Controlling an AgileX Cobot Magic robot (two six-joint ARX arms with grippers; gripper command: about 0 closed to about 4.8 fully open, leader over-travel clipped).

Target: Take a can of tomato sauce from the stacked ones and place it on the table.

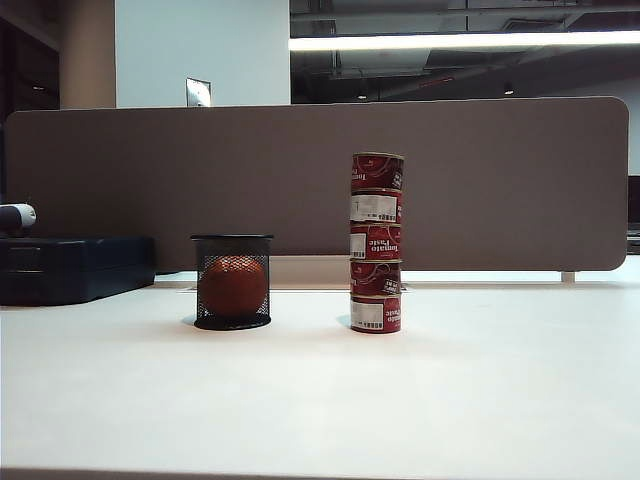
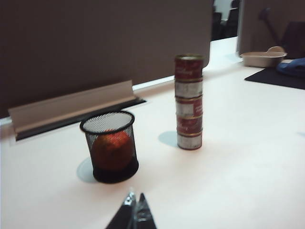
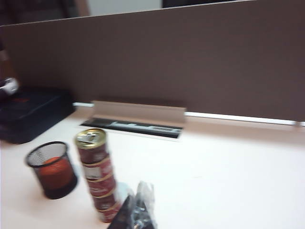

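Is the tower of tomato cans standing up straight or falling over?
Standing. The stack of Tomato Paste cans is upright on the white table, five cans one on another, slightly uneven, none tipped off.

1. We see a broad, plain white table (image 1: 480, 400) filling the lower part of the exterior view.
2. On it stands a slim column of five short red tins with silver rims and white labels (image 1: 376, 243), upright, near the middle.
3. Beside the column, apart from it, sits a black wire-mesh cup (image 1: 232, 282) holding an orange-red ball.
4. A dark blue flat case (image 1: 70, 266) lies at the table's far left edge.
5. A brown-grey divider panel (image 1: 480, 180) stands along the back.
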